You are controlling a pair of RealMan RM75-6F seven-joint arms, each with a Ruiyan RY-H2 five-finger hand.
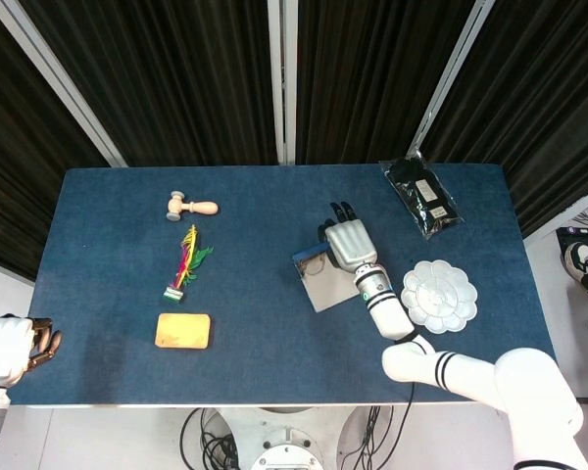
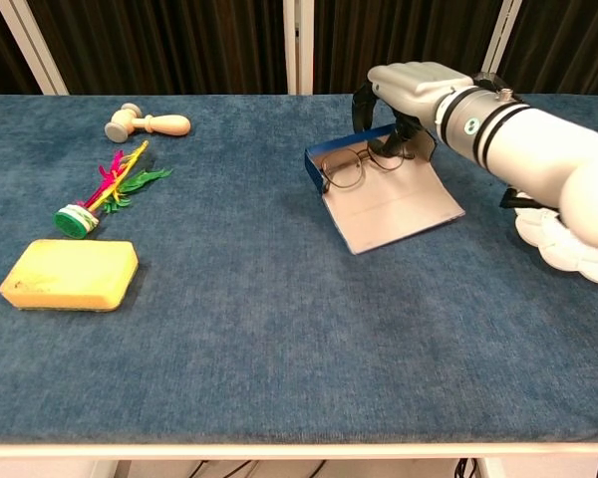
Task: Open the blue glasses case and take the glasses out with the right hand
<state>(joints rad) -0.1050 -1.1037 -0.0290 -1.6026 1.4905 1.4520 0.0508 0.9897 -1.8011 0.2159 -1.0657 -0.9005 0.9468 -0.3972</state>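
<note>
The blue glasses case [image 1: 316, 284] [image 2: 384, 204] lies open right of the table's middle, its pale flap flat on the cloth. The thin-framed glasses [image 1: 315, 264] [image 2: 347, 167] rest inside against the blue wall. My right hand [image 1: 345, 243] [image 2: 407, 92] arches over the case's far end, fingers and thumb closed on its blue wall; the contact itself is partly hidden. My left hand [image 1: 12, 348] sits off the near-left table corner, fingers curled in, holding nothing; the chest view does not show it.
On the left lie a wooden mallet [image 1: 191, 207] [image 2: 148, 124], a feathered shuttlecock [image 1: 183, 264] [image 2: 105, 189] and a yellow sponge [image 1: 182, 331] [image 2: 68, 274]. A white palette [image 1: 439, 294] [image 2: 550, 244] sits right of the case, and a black packet [image 1: 423, 196] lies at the far right.
</note>
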